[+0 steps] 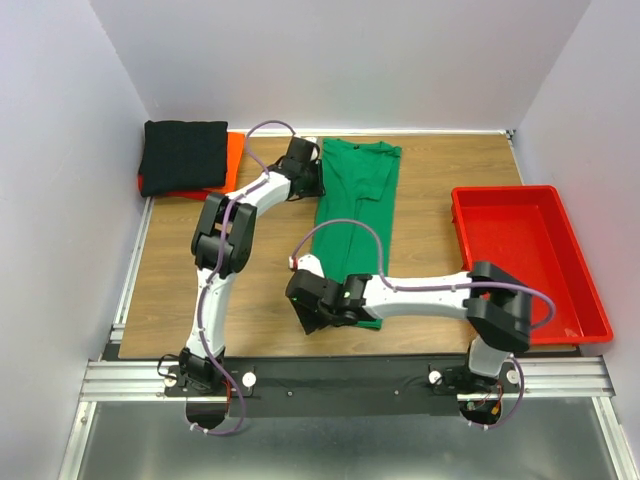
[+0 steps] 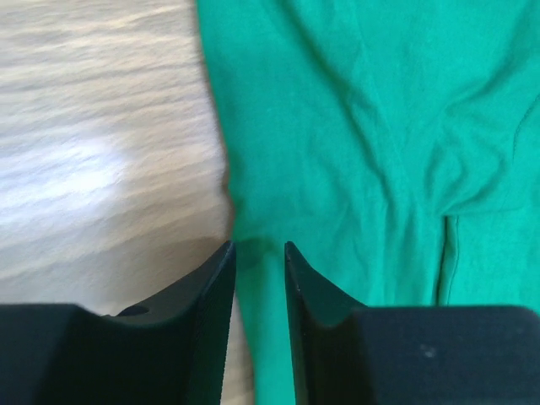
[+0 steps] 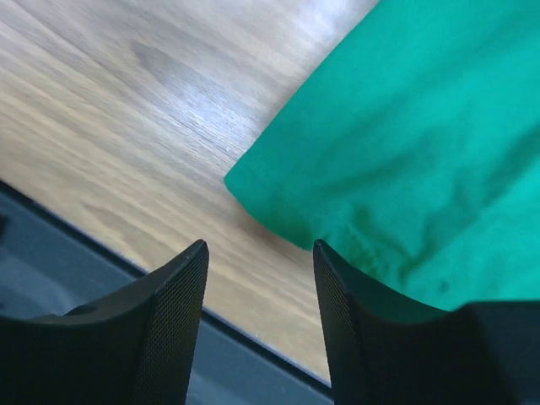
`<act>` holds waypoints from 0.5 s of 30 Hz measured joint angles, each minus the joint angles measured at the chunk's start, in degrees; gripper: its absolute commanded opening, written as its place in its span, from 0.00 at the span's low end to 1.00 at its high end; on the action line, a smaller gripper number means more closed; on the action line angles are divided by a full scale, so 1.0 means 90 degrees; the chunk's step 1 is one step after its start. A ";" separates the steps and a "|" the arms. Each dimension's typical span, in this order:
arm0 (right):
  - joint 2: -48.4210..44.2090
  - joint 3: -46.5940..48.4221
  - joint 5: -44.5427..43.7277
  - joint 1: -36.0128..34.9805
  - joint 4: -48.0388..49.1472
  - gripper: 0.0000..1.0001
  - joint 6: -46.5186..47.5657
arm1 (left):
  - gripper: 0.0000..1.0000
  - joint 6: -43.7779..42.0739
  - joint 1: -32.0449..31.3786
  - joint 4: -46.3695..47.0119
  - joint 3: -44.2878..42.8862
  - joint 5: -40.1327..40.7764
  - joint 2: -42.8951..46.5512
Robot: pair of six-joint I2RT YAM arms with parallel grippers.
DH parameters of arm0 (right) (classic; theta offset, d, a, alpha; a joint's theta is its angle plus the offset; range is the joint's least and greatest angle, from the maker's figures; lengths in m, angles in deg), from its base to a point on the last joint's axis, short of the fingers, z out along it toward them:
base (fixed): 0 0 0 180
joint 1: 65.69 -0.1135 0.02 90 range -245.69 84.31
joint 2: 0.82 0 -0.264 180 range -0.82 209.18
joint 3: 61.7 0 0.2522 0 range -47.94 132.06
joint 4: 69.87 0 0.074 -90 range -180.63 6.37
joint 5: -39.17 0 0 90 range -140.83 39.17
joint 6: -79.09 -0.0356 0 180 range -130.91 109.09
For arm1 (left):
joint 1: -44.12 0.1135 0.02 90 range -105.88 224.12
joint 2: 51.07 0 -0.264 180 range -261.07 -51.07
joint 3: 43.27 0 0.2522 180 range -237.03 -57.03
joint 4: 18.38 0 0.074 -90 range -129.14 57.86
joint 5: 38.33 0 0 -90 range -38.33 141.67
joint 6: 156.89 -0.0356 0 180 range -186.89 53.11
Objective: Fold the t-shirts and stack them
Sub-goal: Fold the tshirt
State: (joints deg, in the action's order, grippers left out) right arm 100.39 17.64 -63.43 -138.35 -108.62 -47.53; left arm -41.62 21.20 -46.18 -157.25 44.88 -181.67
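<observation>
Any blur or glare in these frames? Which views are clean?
Top external: sharp, evenly lit, soft shadows only. Left wrist: table smeared, with a bright glare patch; green t-shirt slightly soft. Right wrist: glare on the wood near the top, grain readable; pincer fingers dark against the bright scene.

No readable text, label, brand or number shows on anything here.

The left claw [image 2: 259,253] sits slightly parted on its outstretched arm; the right claw [image 3: 260,249] gapes wider.
</observation>
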 measured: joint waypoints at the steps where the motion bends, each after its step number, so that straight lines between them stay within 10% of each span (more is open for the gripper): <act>1: -0.0102 -0.0022 -0.0046 0.0002 -0.0010 0.61 -0.0015 | 0.39 0.0000 0.0010 -0.0017 0.0061 0.0017 0.0078; 15: -0.3640 -0.2441 -0.0743 0.1630 -0.0663 0.52 -0.1447 | 0.36 0.0712 -0.0036 0.0721 0.4340 0.0406 0.4245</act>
State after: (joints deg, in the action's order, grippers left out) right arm 67.62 -4.32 -70.12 -123.68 -114.59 -60.55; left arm -35.21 20.87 -39.69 -118.19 48.53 -143.47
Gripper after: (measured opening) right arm 0.525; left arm 0.367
